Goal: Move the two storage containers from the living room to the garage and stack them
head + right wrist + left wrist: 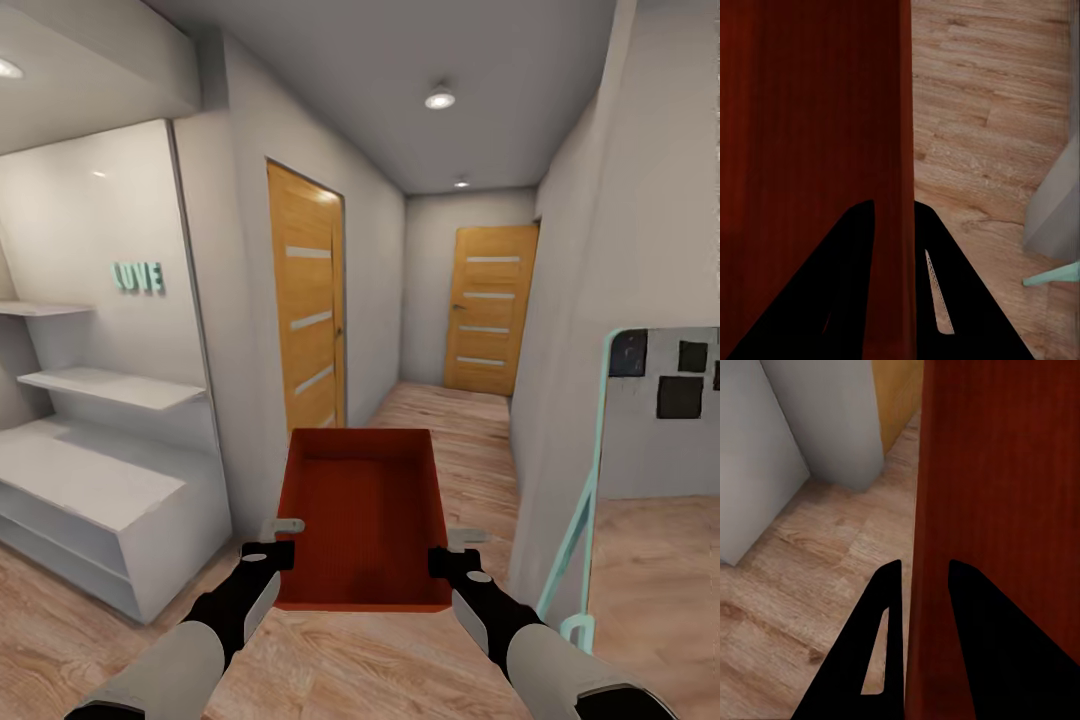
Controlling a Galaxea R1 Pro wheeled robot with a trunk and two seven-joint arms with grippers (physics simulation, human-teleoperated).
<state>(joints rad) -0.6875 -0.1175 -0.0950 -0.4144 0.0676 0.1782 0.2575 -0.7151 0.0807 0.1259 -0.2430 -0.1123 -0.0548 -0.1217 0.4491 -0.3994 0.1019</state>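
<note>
— Both grippers, left gripper (283, 541) and right gripper (447, 549), were clamped on opposite walls of the container (365, 520)?
— Yes. Two-sided hold kept it level above the hallway floor (440, 440).

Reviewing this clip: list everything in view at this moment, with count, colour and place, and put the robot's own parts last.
bin: 1, red-orange, open and empty, held between both tools in front of the robot, above the floor
floor: 1, light wood planks, running down the corridor
doors: 2, orange wood with pale stripes, one on the left wall, one at the corridor's end
shelf unit: 1, white, in the left alcove
LOVE sign: 1, teal letters, on the alcove wall
mirror: 1, teal frame, leaning at right
ceiling lights: 2 over the corridor, white; another at the upper left edge
left tool: 1, black, clamped over the bin's left wall
right tool: 1, black, clamped over the bin's right wall
</note>
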